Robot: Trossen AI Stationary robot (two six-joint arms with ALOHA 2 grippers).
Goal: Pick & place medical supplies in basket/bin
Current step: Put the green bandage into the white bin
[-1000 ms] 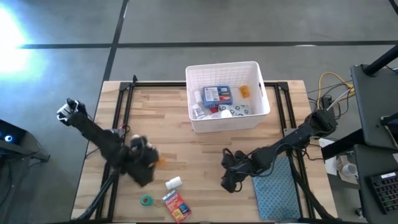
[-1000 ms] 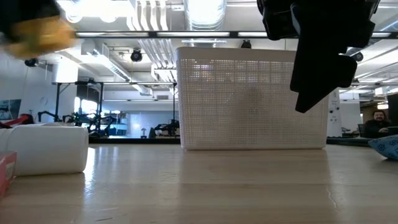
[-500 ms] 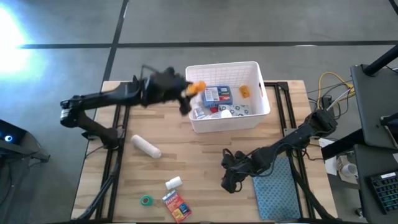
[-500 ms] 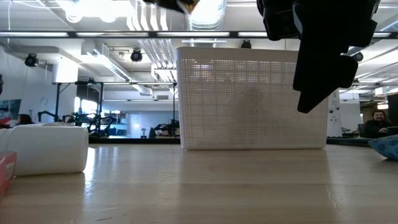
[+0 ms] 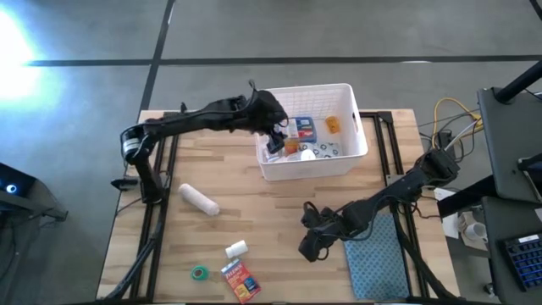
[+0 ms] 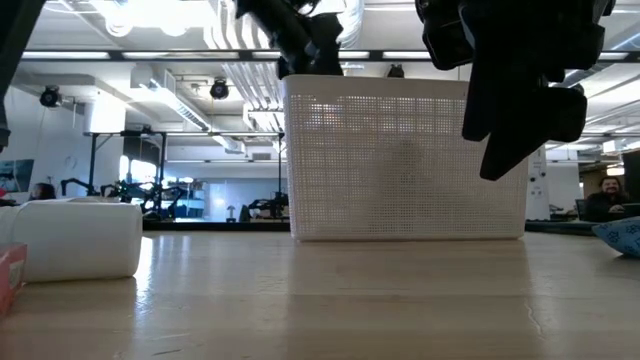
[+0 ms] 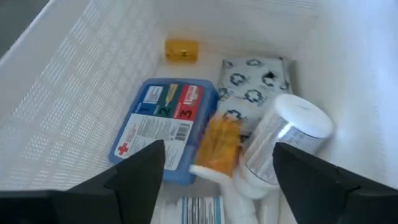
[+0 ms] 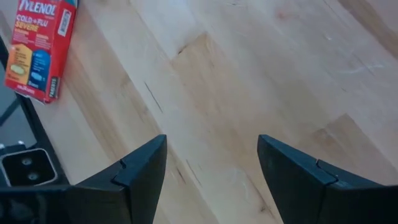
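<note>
- Two arms are in my overhead feed; the left one reaches across to the basket (image 5: pixel 360 127) at the far middle of the tabletop (image 5: pixel 271 220).
- My left claw (image 5: pixel 278 140) hangs over the basket's left end, fingers spread wide with nothing between them.
- Through the left wrist camera I see an orange bottle (image 7: pixel 219 144) lying just below the claw, touching the blue first-aid box (image 7: pixel 163 127) on one side and a white jar (image 7: pixel 283 140) on the other.
- A wipes packet (image 7: pixel 252 81) lies beyond them, and a small yellow item (image 7: pixel 181 50) sits by the far wall.
- My right claw (image 5: pixel 311 246) hovers low over bare wood near the teal mat (image 5: pixel 377 263), fingers wide apart and empty.
- Still out on the tabletop: a gauze roll (image 5: pixel 197 200) to the left, a small white bottle (image 5: pixel 236 249), a green tape roll (image 5: pixel 199 273) and a red box (image 5: pixel 239 280) near the front edge.
- That red box (image 8: pixel 38 50) also shows on the right wrist camera.
</note>
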